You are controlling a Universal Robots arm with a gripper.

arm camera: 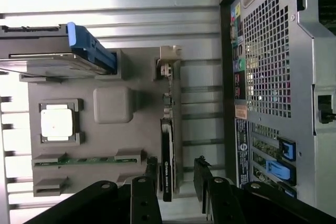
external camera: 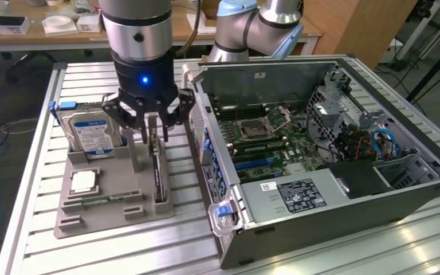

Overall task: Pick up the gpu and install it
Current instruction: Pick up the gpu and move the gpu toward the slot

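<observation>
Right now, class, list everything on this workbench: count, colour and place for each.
gpu: one, black, on edge in the tray, under the gripper
hard drive: one, silver, blue-white label, upright at the tray's end
processor chip: one, silver, flat in the tray
memory stick: one, green, on edge in the tray
tray: one, grey, on the table
computer case: one, black, side open, exterior view's right
table: one, silver, slatted
gripper: one, black, open above the gpu
arm: one, silver, over the tray
</observation>
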